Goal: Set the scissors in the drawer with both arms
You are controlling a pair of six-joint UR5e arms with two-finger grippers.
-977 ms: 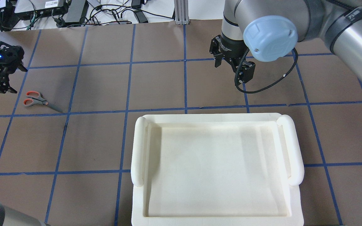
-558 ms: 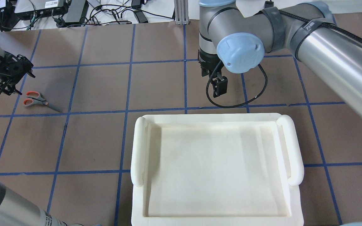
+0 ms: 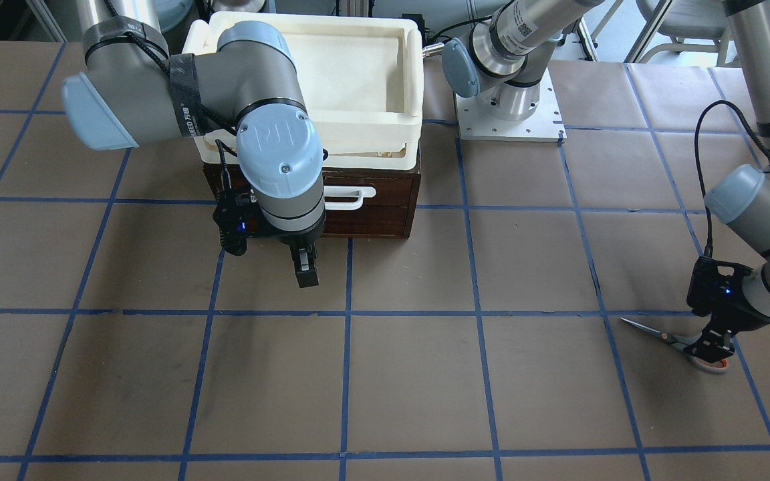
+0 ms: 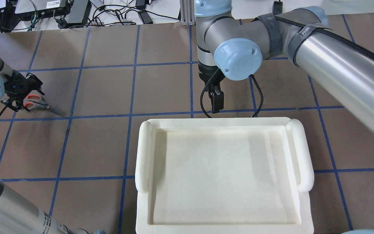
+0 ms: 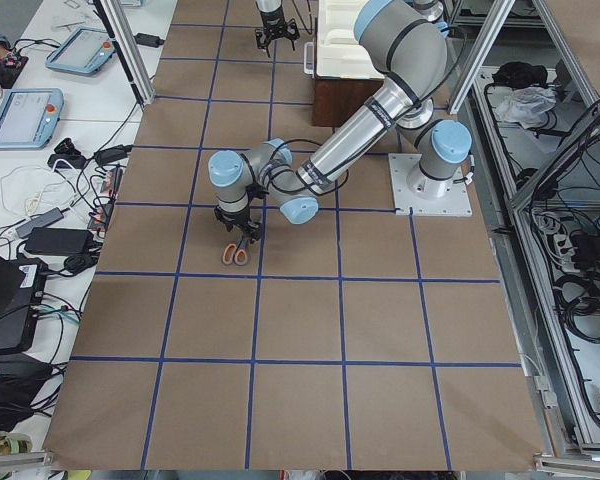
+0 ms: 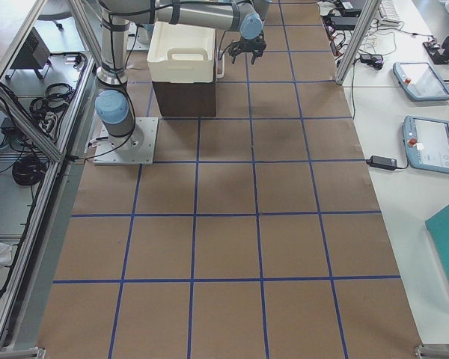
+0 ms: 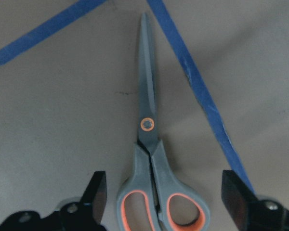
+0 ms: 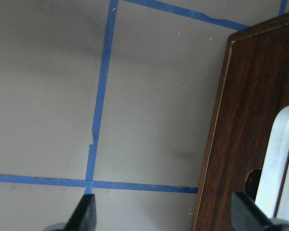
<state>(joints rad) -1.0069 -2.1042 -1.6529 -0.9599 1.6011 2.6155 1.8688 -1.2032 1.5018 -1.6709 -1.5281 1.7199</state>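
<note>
Scissors [image 7: 151, 159] lie flat, blades closed, on the counter's left half, nearer the operators' edge than the robot's edge. Left end effector [image 7: 164, 195] hangs low over the handle loops, fingers spread wide on either side, nothing gripped. Right end effector [image 8: 166, 211] is also spread wide and holds nothing, just in front of the drawer [image 3: 395, 190]. The drawer is shut under a cream tray [image 4: 216, 121], by the robot-side edge.

Silver-grey tubular arms [image 4: 333, 61] carry pale blue, screw-dotted joint caps [image 4: 237, 58], black straps [image 4: 273, 31], looping black cables [image 4: 201, 100], white lettering [image 3: 188, 110].
</note>
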